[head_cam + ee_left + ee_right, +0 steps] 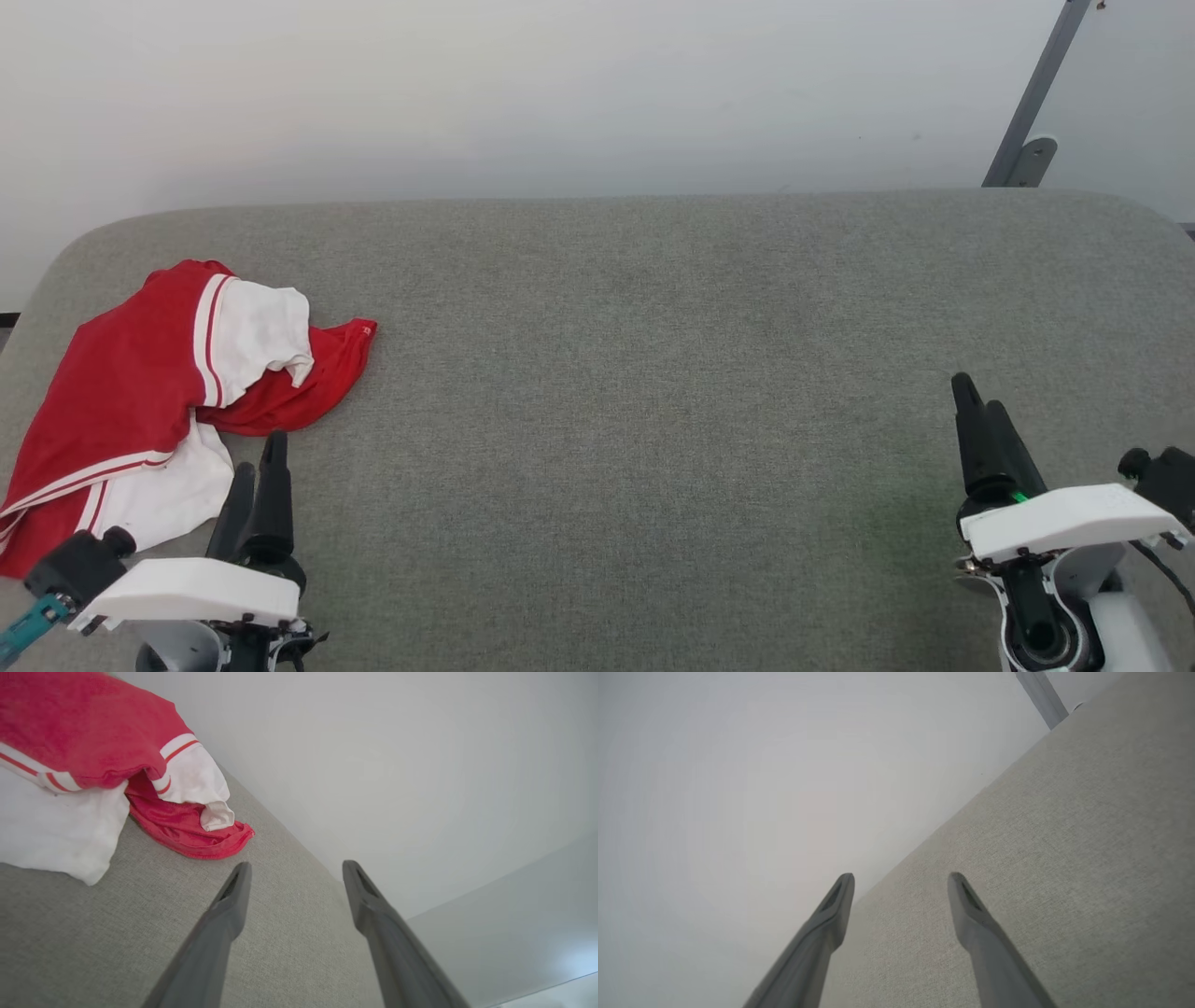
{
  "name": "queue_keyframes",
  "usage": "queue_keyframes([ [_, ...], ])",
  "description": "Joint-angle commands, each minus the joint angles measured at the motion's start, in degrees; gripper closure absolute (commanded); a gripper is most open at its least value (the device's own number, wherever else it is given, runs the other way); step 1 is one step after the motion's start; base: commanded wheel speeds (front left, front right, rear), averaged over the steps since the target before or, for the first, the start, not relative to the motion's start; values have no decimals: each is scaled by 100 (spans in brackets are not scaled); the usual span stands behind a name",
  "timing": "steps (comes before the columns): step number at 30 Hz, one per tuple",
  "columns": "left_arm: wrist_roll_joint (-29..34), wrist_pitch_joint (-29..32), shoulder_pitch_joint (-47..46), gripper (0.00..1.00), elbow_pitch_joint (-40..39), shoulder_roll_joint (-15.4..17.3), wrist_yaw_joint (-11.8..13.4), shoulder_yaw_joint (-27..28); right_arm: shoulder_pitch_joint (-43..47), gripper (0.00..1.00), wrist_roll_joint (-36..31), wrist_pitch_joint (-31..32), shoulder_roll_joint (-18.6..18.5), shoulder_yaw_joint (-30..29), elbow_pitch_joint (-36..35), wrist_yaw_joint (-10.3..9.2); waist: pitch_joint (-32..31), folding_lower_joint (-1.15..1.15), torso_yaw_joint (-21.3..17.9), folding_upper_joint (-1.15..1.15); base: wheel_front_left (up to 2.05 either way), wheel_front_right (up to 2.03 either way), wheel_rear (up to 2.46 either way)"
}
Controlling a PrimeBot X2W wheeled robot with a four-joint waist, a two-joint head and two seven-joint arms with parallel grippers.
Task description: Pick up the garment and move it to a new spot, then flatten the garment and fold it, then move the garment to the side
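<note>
So, garment (121, 392): crumpled in a heap at the left end of the grey tabletop (653, 392). The red body is bunched, one white sleeve (257, 336) is flopped over the top, and more white cloth (163, 495) spreads toward the near edge. It is not yet lifted.
Step in hand: judged to be the first pick-up, ahead of the move to a new spot.
Left jaws: open wide and empty; their fingers (274, 495) stand just beside the white cloth and point past the red hem (196, 835).
Right jaws: open wide and empty; their fingers (976, 439) are over bare tabletop at the right end, well apart from the garment.
Best grasp: probably a raised fold of the red body rather than a thin sleeve, so the whole shirt comes up together. The left arm would need to swing toward its own left.
Care: pinch cloth only, not the tabletop's covering, and lift until trailing sleeves hang clear before carrying toward the open middle.
Risk: a single-layer grip may let the heap unroll and drag.
</note>
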Motion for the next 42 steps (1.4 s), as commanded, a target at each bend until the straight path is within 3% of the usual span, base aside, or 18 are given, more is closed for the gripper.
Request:
queue_keyframes([
  [1,232,-65,-99,0,-89,60,7,-22,-180,0,-276,-76,-55,13,-71,0,1,0,0,0,0,0,0],
  [20,2008,-440,28,0,-76,295,149,-261,-264,0,-2814,-447,-44,-200,176,0,-1,0,-44,0,0,0,0],
  [42,3221,-765,193,0,-26,505,271,-279,-335,0,-4563,-776,49,-371,335,0,27,0,-101,0,0,0,0],
])
